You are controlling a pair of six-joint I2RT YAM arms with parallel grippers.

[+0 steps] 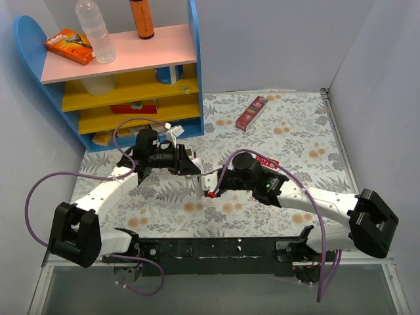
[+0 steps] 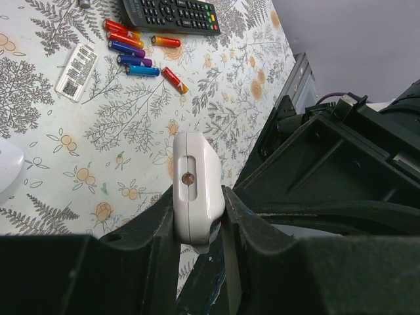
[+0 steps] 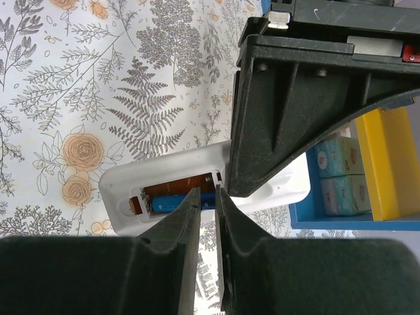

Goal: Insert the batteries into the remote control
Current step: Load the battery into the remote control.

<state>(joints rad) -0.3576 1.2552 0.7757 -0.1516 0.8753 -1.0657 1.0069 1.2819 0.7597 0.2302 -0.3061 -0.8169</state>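
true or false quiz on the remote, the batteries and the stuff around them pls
1. The slim white plastic remote control is clamped between the left arm's jaws. True.
2. Its battery compartment is empty. False: a blue cylindrical battery lies inside.
3. Loose red and blue batteries lie on the floral tablecloth near a long black remote. True.
4. The flat red cardboard box stands on the blue shelf unit. False: it lies on the tablecloth right of that unit.
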